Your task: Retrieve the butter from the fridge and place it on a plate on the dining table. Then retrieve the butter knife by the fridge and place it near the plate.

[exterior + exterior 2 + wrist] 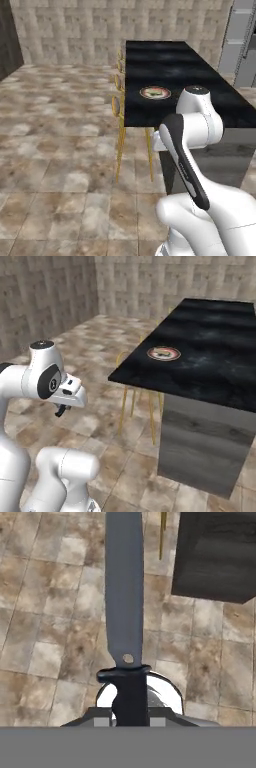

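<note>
Here, hand (131, 719) clamped on the dark handle of the butter knife (123, 592), blade running straight out over the floor, short of the surface (210, 351). Thin, stiff, light, likely slick; held at the handle, sensibly. Plate (163, 353) well ahead on that surface, near its edge.

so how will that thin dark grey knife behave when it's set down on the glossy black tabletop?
The thin dark grey knife looks rigid and flat, so it probably won't flop or roll. It is slim, likely light. On the glossy black marble tabletop it may slide if nudged.
</note>
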